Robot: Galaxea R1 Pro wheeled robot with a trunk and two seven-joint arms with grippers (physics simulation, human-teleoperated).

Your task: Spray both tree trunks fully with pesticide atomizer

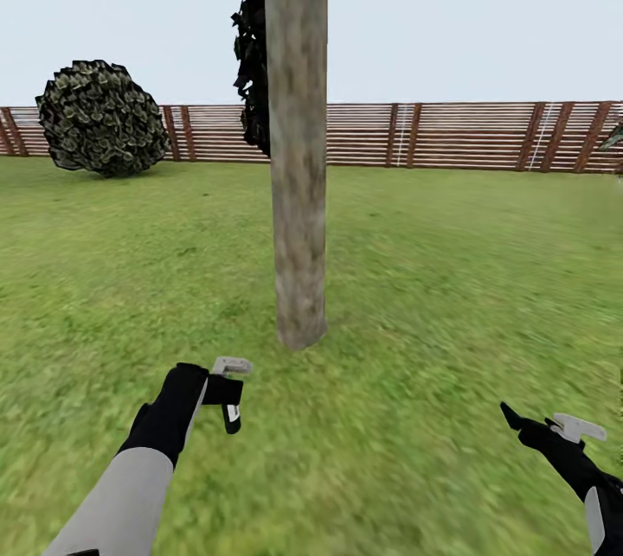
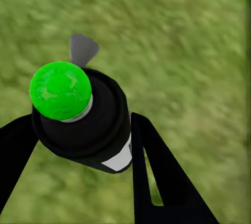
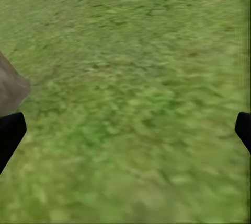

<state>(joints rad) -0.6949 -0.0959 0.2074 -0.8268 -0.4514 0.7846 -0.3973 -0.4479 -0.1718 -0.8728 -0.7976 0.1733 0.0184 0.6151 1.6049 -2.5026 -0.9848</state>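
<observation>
While the left gripper [image 2: 86,145] has its jaws clamped on the pesticide atomizer [image 2: 83,117], the tree trunk [image 1: 297,150] stands just ahead; right gripper [image 3: 125,130] jaws apparently wide, holding nothing.

You are facing a blurry green grass floor [image 1: 433,279] that runs back to a brown slatted fence [image 1: 467,134]. A thick grey-brown tree trunk [image 1: 298,150] rises straight out of the grass just ahead of you, slightly flared at its base. Far off to your left, a rounded dark bush [image 1: 99,117] sits on the lawn, close to the fence.
</observation>
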